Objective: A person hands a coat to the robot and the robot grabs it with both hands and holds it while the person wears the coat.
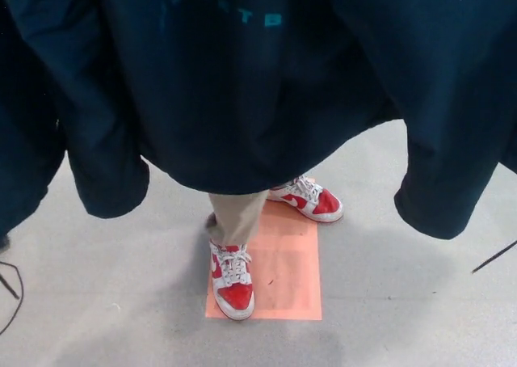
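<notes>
A dark navy coat (pixel 242 84) fills the upper half of the head view, hanging spread out with teal lettering (pixel 222 15) near the top. Its sleeves droop at the left (pixel 105 173) and right (pixel 444 189). Below its hem a person's leg in tan trousers (pixel 236 217) shows, with red and white sneakers: one (pixel 232 280) pointing toward me, the other (pixel 307 199) turned to the right. Neither of my hands shows; the coat hides whatever holds it.
The person stands on an orange sheet (pixel 287 270) lying on the grey floor (pixel 404 302). Black cables lie at the left edge (pixel 10 290) and the right edge (pixel 494 256).
</notes>
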Available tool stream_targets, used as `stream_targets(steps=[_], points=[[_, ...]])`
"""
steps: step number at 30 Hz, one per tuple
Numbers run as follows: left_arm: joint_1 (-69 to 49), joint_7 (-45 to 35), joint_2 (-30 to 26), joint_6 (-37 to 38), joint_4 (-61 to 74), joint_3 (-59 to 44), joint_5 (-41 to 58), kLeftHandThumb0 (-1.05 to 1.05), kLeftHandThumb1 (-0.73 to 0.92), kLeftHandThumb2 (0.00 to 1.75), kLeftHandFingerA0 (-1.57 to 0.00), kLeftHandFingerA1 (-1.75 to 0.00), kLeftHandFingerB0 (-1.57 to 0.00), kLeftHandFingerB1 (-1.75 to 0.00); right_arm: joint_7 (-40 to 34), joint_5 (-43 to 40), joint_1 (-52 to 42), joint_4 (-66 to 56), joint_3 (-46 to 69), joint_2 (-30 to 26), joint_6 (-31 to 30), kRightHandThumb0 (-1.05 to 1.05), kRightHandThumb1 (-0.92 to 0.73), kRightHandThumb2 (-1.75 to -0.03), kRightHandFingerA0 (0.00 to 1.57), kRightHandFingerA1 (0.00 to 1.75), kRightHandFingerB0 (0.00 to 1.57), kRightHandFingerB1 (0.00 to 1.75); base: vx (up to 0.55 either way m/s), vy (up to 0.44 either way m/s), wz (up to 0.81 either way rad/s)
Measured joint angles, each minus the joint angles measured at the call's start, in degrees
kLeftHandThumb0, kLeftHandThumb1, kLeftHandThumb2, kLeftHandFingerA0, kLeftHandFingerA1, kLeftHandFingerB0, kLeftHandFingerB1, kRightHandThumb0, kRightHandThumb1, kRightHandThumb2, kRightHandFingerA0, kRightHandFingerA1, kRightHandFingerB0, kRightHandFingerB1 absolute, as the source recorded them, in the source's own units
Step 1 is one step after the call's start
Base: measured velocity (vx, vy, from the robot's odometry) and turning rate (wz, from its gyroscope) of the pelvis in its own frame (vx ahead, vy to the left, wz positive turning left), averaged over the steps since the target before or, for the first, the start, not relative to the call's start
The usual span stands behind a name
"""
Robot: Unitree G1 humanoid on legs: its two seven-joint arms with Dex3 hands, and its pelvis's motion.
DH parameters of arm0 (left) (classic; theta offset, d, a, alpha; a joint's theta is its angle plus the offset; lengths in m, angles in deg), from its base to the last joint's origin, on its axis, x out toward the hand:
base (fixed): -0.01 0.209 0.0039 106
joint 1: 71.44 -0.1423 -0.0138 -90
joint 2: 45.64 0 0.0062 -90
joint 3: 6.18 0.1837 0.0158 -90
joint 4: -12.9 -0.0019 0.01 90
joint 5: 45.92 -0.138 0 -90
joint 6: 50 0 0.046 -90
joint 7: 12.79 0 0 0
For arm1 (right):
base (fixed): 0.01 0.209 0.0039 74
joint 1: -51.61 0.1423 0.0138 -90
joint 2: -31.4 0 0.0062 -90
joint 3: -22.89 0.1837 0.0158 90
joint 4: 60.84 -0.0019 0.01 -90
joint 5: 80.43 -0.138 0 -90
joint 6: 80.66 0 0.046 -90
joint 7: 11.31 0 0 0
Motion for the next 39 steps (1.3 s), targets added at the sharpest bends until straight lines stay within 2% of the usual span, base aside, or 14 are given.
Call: stream_targets(steps=[1, 5, 7, 10, 11, 16, 22, 26, 31, 32, 33, 34, 38, 39], points=[[0.12, -0.51, 0.16, -0.01, -0.1, 0.14, 0.01, -0.29, 0.6, 0.63, -0.97, -1.64, -0.74, -0.78, 0.5, -0.02, 0.0, 0.13, -0.16, 0.0, -0.16, -0.21, -0.67, -0.59, 0.9, 1.63, 0.81, 0.8, 0.0, 0.0, 0.0], [0.25, -1.8, 0.49, -0.03, -0.41, 0.42, 0.04, -0.29, 0.62, 0.64, -0.95, -1.63, -0.74, -0.77, 1.72, -0.05, 0.0, 0.57, -0.65, 0.35, -1.02, -0.21, -0.69, -0.6, 0.89, 1.61, 0.8, 0.77, 0.0, 0.0, 0.0], [0.25, -2.31, 0.5, -0.03, -0.53, 0.49, 0.06, -0.27, 0.6, 0.58, -0.97, -1.61, -0.78, -0.7, 2.03, -0.06, 0.0, 0.79, -0.75, 0.64, -1.38, -0.22, -0.66, -0.59, 0.92, 1.59, 0.82, 0.63, 0.0, 0.0, 0.0], [0.24, -2.93, 0.5, -0.03, -0.55, 0.72, 0.07, -0.28, 0.6, 0.58, -0.97, -1.61, -0.79, -0.69, 2.43, -0.12, 0.0, 1.0, -0.8, 0.9, -1.81, -0.23, -0.66, -0.59, 0.91, 1.59, 0.82, 0.63, 0.0, 0.0, 0.0], [0.24, -3.05, 0.5, -0.03, -0.55, 0.76, 0.07, -0.31, 0.56, 0.62, -0.95, -1.63, -0.76, -0.77, 2.57, -0.15, -0.01, 1.02, -0.82, 0.93, -1.87, -0.22, -0.66, -0.59, 0.91, 1.58, 0.82, 0.65, 0.0, 0.0, 0.0], [0.22, -3.48, 0.5, -0.03, -0.54, 0.96, 0.07, -0.28, 0.6, 0.58, -0.99, -1.6, -0.8, -0.66, 3.09, -0.24, -0.01, 1.03, -0.98, 0.97, -2.14, -0.23, -0.65, -0.59, 0.9, 1.59, 0.81, 0.62, 0.0, 0.0, 0.0], [0.1, -3.48, 0.49, -0.03, -0.46, 1.11, 0.07, -0.28, 0.58, 0.6, -0.97, -1.65, -0.77, -0.73, 3.19, -0.36, -0.01, 1.03, -1.17, 0.97, -2.54, -0.24, -0.64, -0.59, 0.93, 1.56, 0.81, 0.58, 0.0, 0.0, 0.0], [0.09, -3.47, 0.48, -0.02, -0.4, 1.19, 0.07, -0.31, 0.58, 0.63, -0.96, -1.65, -0.75, -0.78, 3.19, -0.43, -0.06, 1.04, -1.29, 0.96, -2.85, -0.24, -0.64, -0.59, 0.94, 1.56, 0.81, 0.59, 0.0, 0.0, 0.0], [0.08, -3.5, 0.42, 0.01, -0.39, 1.21, 0.06, -0.24, 0.65, 0.59, -1.01, -1.61, -0.8, -0.63, 3.19, -0.43, -0.08, 1.08, -1.34, 0.96, -2.94, -0.24, -0.64, -0.59, 0.94, 1.58, 0.8, 0.59, 0.0, 0.0, 0.0], [0.07, -3.49, 0.41, 0.02, -0.4, 1.22, 0.06, -0.24, 0.65, 0.59, -1.01, -1.61, -0.8, -0.63, 3.19, -0.43, -0.09, 1.09, -1.36, 0.96, -2.94, -0.24, -0.64, -0.59, 0.94, 1.58, 0.8, 0.59, 0.0, 0.0, 0.0], [0.06, -3.48, 0.41, 0.04, -0.4, 1.25, 0.06, -0.24, 0.65, 0.64, -1.01, -1.67, -0.76, -0.76, 3.19, -0.43, -0.09, 1.09, -1.37, 0.96, -2.94, -0.27, -0.64, -0.63, 0.92, 1.6, 0.79, 0.61, 0.0, 0.0, 0.0], [0.06, -3.44, 0.41, 0.06, -0.4, 1.27, 0.06, -0.22, 0.65, 0.64, -0.98, -1.67, -0.74, -0.78, 3.19, -0.43, -0.09, 1.1, -1.39, 0.96, -2.96, -0.27, -0.63, -0.64, 0.91, 1.6, 0.8, 0.63, 0.0, 0.0, 0.0], [0.08, -3.34, 0.27, 0.08, -0.45, 1.55, 0.04, -0.21, 0.65, 0.59, -0.99, -1.63, -0.76, -0.72, 3.19, -0.42, -0.08, 1.13, -1.64, 0.94, -3.22, -0.21, -0.63, -0.6, 0.87, 1.66, 0.8, 0.72, 0.0, 0.0, 0.0], [0.1, -3.34, 0.24, 0.07, -0.45, 1.62, 0.03, -0.21, 0.66, 0.59, -0.99, -1.62, -0.76, -0.72, 3.19, -0.42, -0.08, 1.13, -1.7, 0.93, -3.27, -0.26, -0.51, -0.67, 1.01, 1.55, 0.75, 0.72, 0.0, 0.0, 0.0]])
